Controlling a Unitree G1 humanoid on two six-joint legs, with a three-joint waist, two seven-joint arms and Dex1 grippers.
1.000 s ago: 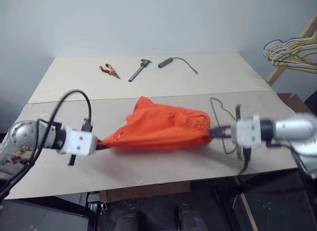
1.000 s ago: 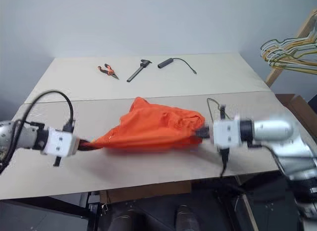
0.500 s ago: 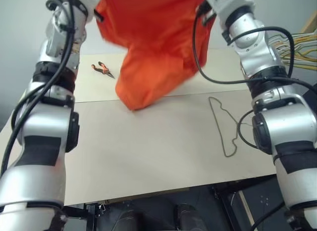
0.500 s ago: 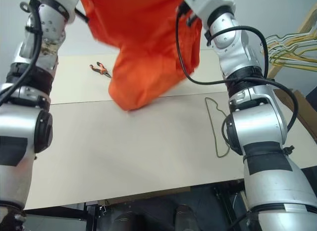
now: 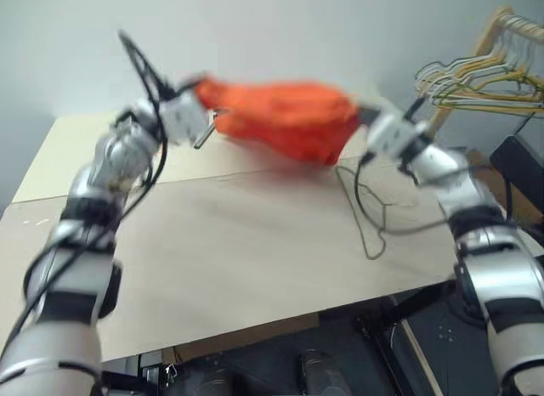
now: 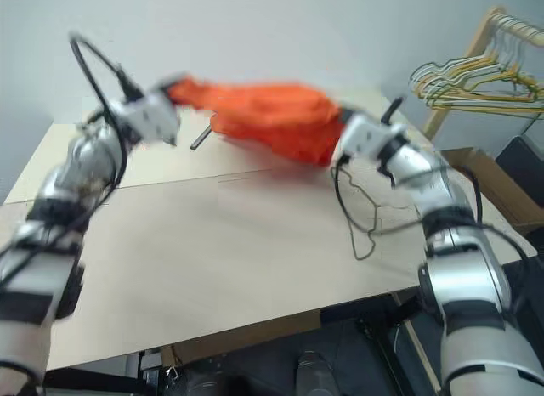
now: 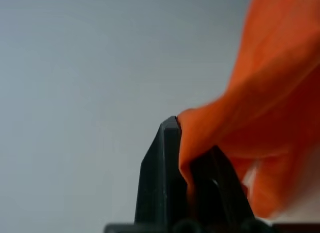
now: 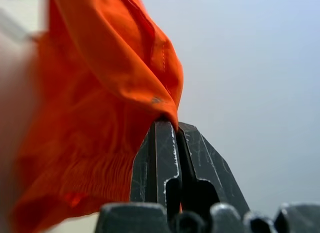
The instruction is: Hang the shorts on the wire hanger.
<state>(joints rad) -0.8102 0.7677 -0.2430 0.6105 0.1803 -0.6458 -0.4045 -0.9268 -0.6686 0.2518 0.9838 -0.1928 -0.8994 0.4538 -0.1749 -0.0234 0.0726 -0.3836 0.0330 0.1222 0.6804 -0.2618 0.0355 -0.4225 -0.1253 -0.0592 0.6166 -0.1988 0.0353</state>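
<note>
shorts (image 5: pixel 285 117) stretched above table edge (image 5: pixel 255 315)

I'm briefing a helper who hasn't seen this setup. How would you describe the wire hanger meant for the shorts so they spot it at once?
Start at the pale beige table and go to its right side, below the bright orange shorts held up between the two grippers. There the thin olive-grey wire hanger lies flat and alone on the tabletop. The yellow, green and white hangers hang bunched on a wooden rack beyond the table's right edge.
</note>
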